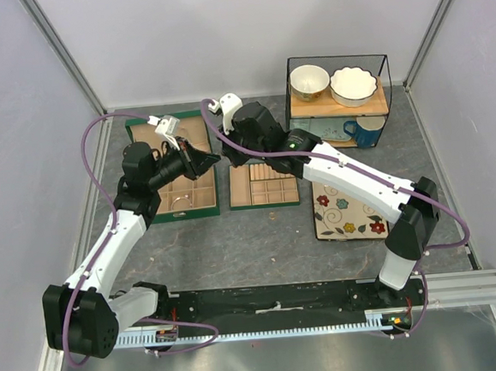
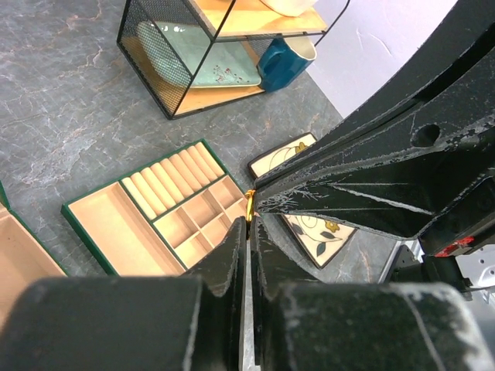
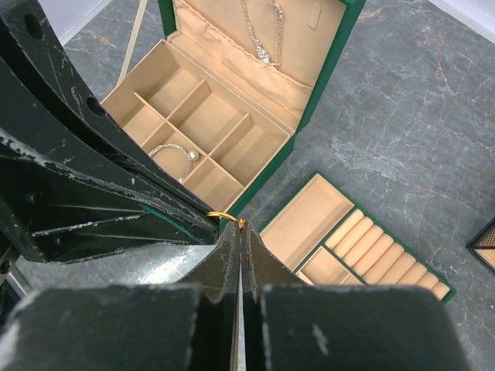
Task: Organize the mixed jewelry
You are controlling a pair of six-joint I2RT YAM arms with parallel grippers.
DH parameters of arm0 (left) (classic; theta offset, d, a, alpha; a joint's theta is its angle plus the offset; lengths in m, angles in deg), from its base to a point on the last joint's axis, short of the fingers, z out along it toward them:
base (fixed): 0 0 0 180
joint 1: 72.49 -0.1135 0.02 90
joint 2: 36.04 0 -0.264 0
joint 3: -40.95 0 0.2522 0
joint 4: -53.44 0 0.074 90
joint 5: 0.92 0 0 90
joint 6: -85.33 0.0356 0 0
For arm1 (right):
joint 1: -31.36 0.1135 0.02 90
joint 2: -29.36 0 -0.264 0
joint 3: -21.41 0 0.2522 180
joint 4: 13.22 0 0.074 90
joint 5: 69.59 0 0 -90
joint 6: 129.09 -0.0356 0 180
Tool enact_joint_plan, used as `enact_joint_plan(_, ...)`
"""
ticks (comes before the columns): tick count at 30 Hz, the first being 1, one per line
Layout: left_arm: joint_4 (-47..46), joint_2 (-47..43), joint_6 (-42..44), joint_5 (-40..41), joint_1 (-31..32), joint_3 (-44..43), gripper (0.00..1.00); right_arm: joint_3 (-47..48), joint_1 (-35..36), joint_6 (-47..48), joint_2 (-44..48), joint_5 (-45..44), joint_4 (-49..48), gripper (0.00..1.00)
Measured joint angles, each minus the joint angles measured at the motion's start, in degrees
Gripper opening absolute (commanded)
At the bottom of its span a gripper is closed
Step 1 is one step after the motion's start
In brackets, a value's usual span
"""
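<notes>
We find the left gripper [image 2: 248, 222] and right gripper [image 3: 240, 226] both clamped on one gold ring [image 3: 220, 214], just beside the green jewelry box [image 3: 323, 77]. The silver bangle [image 3: 172, 151] lies inside that box.

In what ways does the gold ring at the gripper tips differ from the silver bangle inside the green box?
The gold ring is yellow; the silver bangle is pale wire carrying a small bead. The ring is held where the left gripper and right gripper meet tip to tip; the bangle lies in a compartment of the green box. The ring looks smaller than the bangle, though nearer the camera. Both are thin round loops.
</notes>
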Motion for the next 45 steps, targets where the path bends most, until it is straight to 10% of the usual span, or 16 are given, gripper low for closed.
enact_joint_plan(6, 0.0, 0.0, -0.2, 0.2, -0.1, 0.0, 0.02, -0.6, 0.0, 0.0, 0.2, 0.1, -0.6, 0.0)
enact_joint_plan(25, -3.7, 0.4, -0.9, -8.6, -4.4, 1.0, 0.02, -3.9, -0.9, 1.7, 7.7, 6.7, -1.0, 0.7)
enact_joint_plan(45, -20.6, -0.5, -12.5, -29.9, -5.7, 4.0, 0.02, -15.2, -10.2, -5.2, 14.0, 43.9, -9.6, 0.68)
